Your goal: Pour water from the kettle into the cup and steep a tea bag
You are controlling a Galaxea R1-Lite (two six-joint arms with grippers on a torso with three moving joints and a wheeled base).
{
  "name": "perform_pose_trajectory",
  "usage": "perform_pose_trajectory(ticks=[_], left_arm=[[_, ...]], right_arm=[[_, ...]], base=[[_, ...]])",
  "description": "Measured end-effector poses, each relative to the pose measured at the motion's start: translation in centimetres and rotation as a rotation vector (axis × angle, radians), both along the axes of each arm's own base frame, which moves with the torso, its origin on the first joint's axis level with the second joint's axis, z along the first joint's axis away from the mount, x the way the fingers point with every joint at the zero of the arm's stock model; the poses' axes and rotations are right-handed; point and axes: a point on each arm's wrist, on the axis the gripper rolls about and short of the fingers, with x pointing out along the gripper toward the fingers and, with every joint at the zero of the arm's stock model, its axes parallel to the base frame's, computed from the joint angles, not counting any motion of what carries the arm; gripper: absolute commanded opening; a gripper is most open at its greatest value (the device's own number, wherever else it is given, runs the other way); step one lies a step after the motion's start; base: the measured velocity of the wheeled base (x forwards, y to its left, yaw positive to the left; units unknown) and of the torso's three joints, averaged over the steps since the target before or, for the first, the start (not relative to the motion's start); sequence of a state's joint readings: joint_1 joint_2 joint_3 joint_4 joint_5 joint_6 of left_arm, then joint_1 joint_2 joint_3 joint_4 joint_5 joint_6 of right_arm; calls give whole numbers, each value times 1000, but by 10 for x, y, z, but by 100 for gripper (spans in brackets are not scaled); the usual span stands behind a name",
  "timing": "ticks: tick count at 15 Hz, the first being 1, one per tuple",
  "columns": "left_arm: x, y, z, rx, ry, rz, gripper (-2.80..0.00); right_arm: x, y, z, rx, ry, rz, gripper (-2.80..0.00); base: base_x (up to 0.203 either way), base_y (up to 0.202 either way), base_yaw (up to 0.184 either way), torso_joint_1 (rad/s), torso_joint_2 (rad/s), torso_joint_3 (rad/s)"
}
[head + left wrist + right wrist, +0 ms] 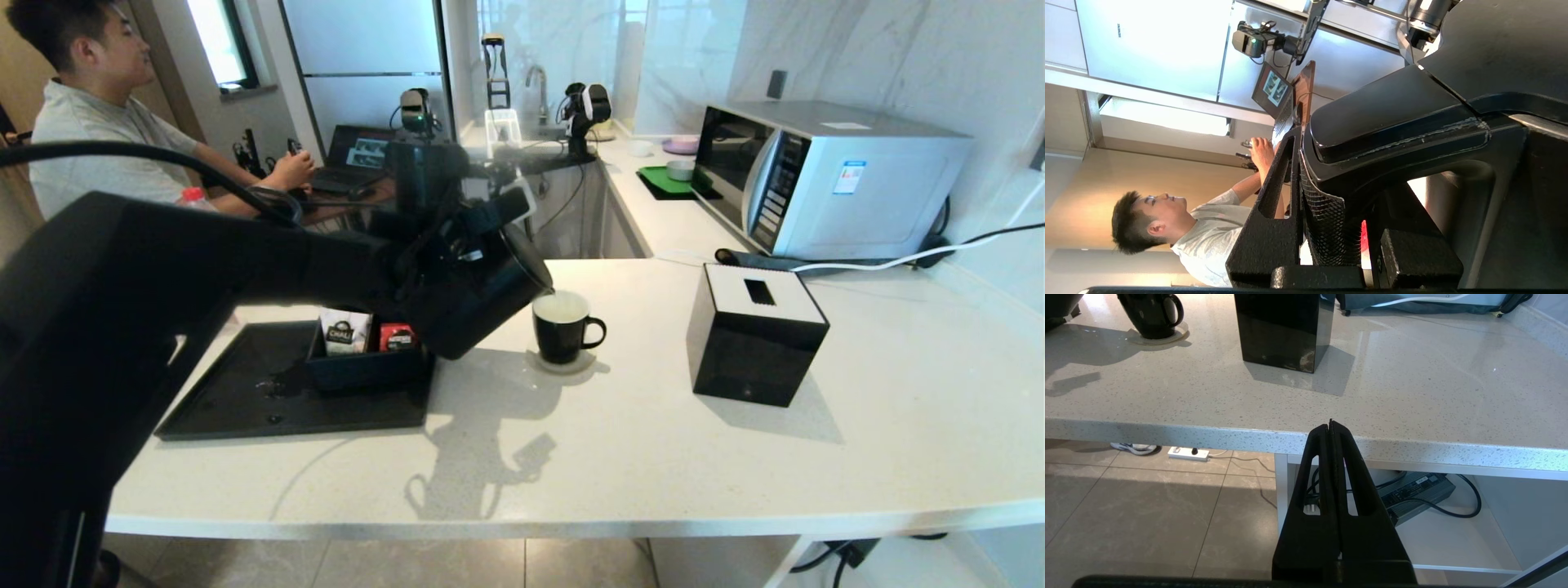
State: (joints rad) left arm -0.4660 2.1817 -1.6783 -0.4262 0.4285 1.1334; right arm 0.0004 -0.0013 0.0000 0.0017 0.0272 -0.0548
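a black kettle [482, 298] hangs tilted at the centre of the head view, its spout tipped down toward a black cup [562, 327] just to its right on the pale tabletop [653, 457]. the left pincer [1300, 179] is clenched on the kettle's handle; in the left wrist view its fingers [1267, 212] sit on either side of the handle bar. the right pincer [1331, 428] is clenched on nothing, parked low in front of the tabletop edge at the centre of the right wrist view.

risks, as a judgement: the spout sits near the cup's left rim rather than over its middle, so water could run down the outside and pool on the coaster [563, 363]. a steeper tilt could send out a surge that overflows the small cup. the kettle's base hangs close above the sachet box [367, 363] on the black tray [245, 408] at lower left, and a dip could knock it.

hard to make out: no stream of water can be seen, and the water level in the cup is unclear. the spout tip blends into the dark body. no tea bag with a string is visible; only a white sachet [345, 331] and a red one [397, 336] show in the box. the left arm blocks much of the left side of the head view.
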Motion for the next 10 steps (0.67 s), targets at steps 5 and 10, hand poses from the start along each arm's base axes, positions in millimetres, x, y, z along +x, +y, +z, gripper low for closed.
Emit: perform_pose_trajectory(ticks=[5,10], left_arm=[[-1,-2,1,6,-4,-5,-280],[-2,-3,2,6,-7,-8,-280]], right_arm=[[0,0,0,0,0,0,-280],[0,0,0,0,0,0,-280]], base=[[0,0,0,0,0,0],[0,0,0,0,0,0]])
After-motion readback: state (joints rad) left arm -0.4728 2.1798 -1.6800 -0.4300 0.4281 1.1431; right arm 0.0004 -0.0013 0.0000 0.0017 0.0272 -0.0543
